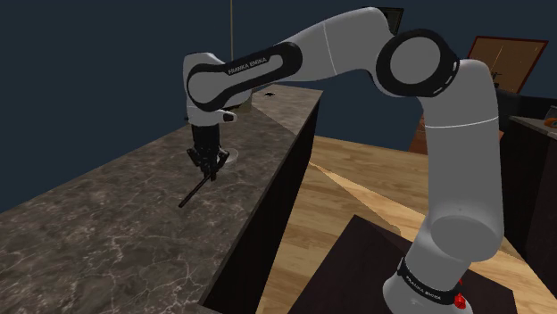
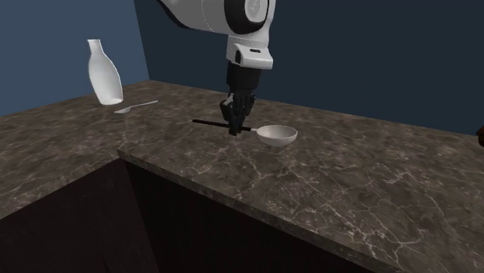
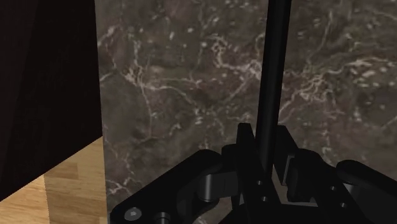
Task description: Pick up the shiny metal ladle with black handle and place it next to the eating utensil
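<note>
End effector (image 2: 235,128) clamped on the ladle (image 2: 278,136) handle, low at the table (image 2: 349,194); the grasp looks made, with lifting it toward the spoon (image 2: 136,106) likely next.

Inspection notes, logged from the remote station. I record a dark brown marble table (image 2: 333,194) with pale veining and dark front panels below its edge. One white narrow-necked bottle (image 2: 103,74) stands upright on it, at the second exterior view's far left, near the table's back edge. A plain dark blue wall (image 2: 372,54) runs behind. In the shoulder view, a light wooden plank floor (image 1: 357,192) lies beside the table. A brown wooden framed panel (image 1: 504,58) sits at the upper right, its detail unclear.
</note>
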Robot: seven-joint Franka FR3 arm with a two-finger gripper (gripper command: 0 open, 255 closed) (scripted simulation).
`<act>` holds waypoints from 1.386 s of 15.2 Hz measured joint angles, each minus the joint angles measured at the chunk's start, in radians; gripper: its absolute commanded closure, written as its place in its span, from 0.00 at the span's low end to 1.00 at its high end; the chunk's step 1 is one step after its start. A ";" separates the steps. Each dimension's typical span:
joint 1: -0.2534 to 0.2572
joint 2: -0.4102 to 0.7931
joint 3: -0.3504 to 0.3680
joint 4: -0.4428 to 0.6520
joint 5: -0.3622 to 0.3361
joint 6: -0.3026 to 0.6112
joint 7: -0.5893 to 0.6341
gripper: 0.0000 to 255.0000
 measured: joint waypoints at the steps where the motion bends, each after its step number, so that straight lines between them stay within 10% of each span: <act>1: -0.001 -0.005 0.001 0.009 0.002 -0.014 -0.001 1.00; 11: 0.011 -0.041 0.014 0.069 0.014 -0.107 0.020 1.00; 21: 0.127 -0.112 0.086 -0.043 0.038 -0.047 0.206 1.00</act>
